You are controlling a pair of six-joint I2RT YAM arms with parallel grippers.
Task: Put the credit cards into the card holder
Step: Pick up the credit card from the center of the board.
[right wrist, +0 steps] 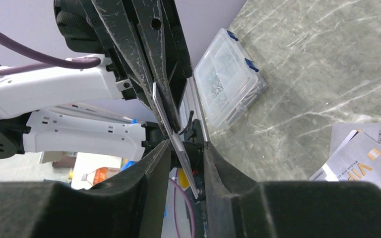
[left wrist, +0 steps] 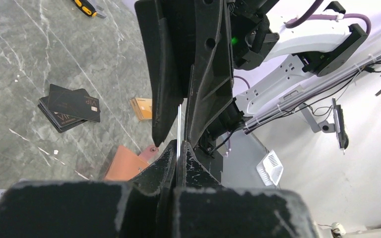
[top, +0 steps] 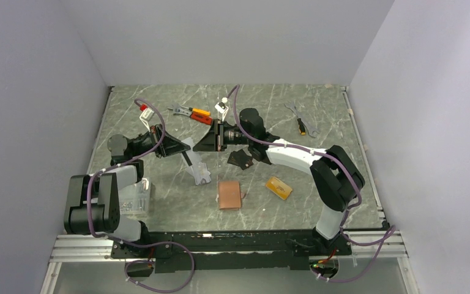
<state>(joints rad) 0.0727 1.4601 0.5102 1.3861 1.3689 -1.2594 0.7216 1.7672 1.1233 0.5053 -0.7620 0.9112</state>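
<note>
Above the tabletop (top: pixel 269 104), the left claw (left wrist: pixel 177 148) is clamped on a card (left wrist: pixel 179 129), edge-on, long axis running toward the right claw (right wrist: pixel 184 145) (jaws shut, tight around it).

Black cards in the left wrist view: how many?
3: one black card on top, two more black cards poking out beneath it, stacked on the table left of the orange-gold card. More may hide underneath.

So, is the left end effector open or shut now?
Shut: the left end effector pinches a thin credit card, seen edge-on, between its closed jaws.
</note>
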